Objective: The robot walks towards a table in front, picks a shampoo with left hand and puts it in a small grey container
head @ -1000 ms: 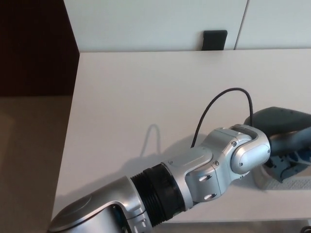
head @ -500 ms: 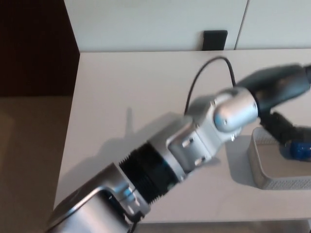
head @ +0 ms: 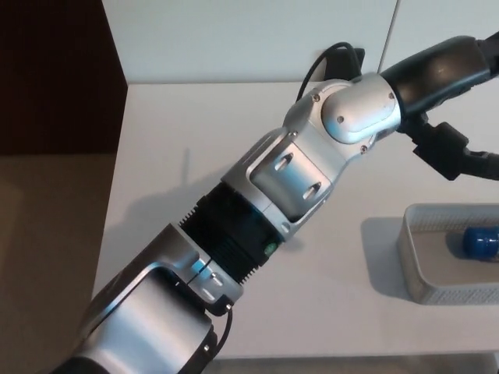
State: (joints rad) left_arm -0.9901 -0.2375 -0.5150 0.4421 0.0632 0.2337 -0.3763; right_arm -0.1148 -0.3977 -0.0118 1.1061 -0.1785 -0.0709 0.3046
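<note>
A small grey mesh container (head: 421, 269) stands on the white table (head: 195, 156) at the right edge of the head view. Inside it lies the shampoo (head: 480, 242), of which only a blue end shows. My left arm reaches diagonally across the picture, and my left hand (head: 456, 152) hangs above and a little behind the container, fingers (head: 443, 149) apart, holding nothing. My right hand does not show.
The table's left edge drops to a tan floor (head: 47, 257). A white wall panel runs behind the table with a small black object (head: 352, 56) at its base. My silver forearm (head: 288, 179) covers much of the table's middle.
My left arm has risen up and back from the container. The shampoo, held in the hand before, now lies in the container with the hand clear of it.
</note>
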